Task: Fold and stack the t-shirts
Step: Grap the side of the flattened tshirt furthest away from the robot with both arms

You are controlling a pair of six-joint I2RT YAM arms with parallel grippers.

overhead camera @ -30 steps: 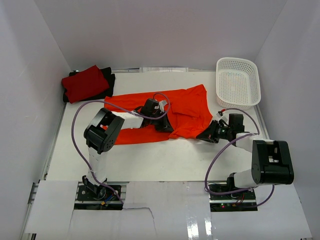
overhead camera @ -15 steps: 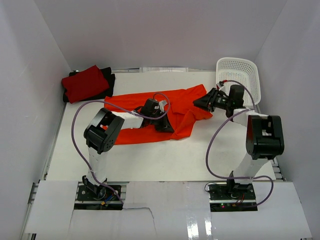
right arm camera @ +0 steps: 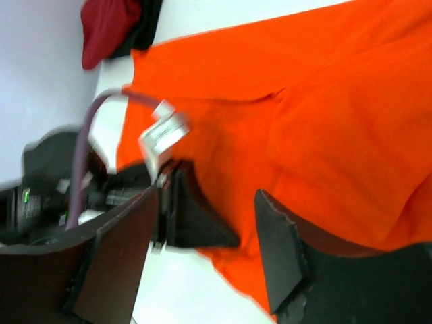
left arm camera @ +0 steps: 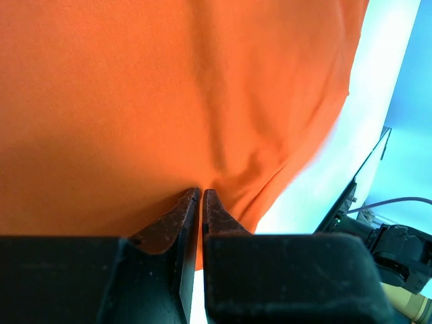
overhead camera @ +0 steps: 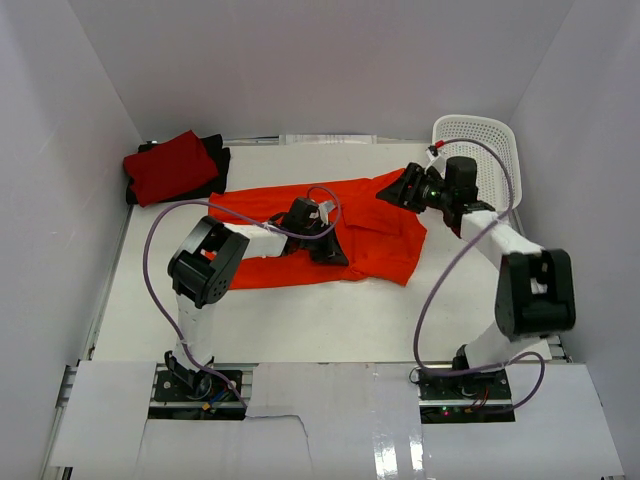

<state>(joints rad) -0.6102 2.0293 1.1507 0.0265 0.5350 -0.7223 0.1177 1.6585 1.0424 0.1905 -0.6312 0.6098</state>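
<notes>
We pinch the orange shirt (overhead camera: 375, 225), lying 9-to-3, mid-cloth in the closed left gripper (left arm camera: 201, 194). Our right gripper (overhead camera: 392, 192) hovers open at its 2 o'clock corner.

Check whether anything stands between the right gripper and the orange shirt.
Nothing visible does. The right gripper is open over the far right corner of the orange shirt, with bare cloth showing between its fingers. The basket sits behind it, and the left gripper pinches the shirt nearer the middle.

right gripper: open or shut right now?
Open. In the right wrist view the right gripper has its fingers wide apart with nothing between them; the bright orange cloth t-shirt lies beyond, ungripped.
</notes>
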